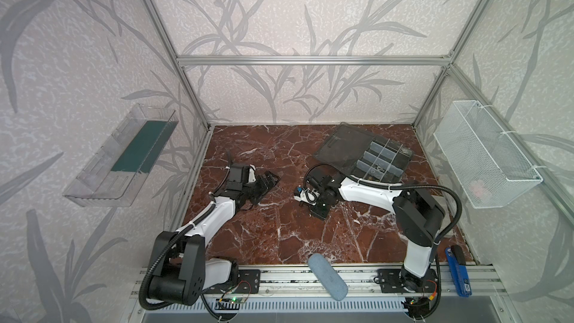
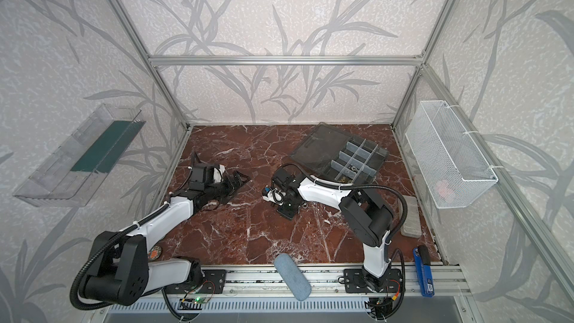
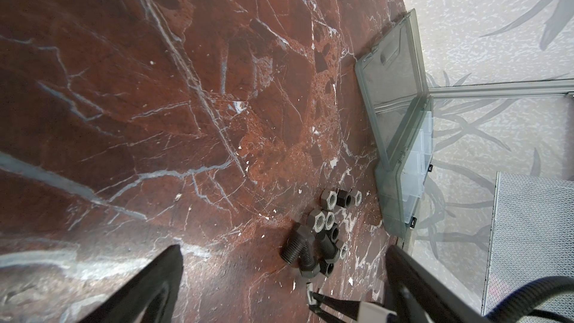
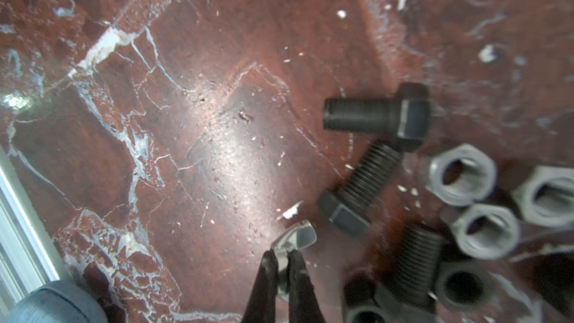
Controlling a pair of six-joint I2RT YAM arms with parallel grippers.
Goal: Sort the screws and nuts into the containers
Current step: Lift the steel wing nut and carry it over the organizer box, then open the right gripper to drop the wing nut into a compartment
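Note:
A pile of black screws (image 3: 298,251) and silver nuts (image 3: 320,222) lies on the red marble table; the top views do not show it. In the right wrist view, screws (image 4: 372,116) lie beside nuts (image 4: 459,178). My right gripper (image 4: 282,256) is shut on a small silver nut (image 4: 298,236) just off the pile's edge; it points down at the table in both top views (image 1: 320,211) (image 2: 287,211). My left gripper (image 3: 284,247) is open, low and aimed at the pile (image 1: 267,181). The organizer box's containers (image 1: 382,163) (image 2: 354,156) stand open behind the right arm, a few pieces (image 2: 352,168) inside.
The box's smoky lid (image 1: 341,144) lies flat on the table. A white wire basket (image 1: 484,153) hangs on the right wall and a clear tray (image 1: 121,156) on the left. A blue-grey case (image 1: 327,276) and a blue stapler (image 1: 458,270) sit on the front rail. A grey pad (image 2: 410,217) lies right.

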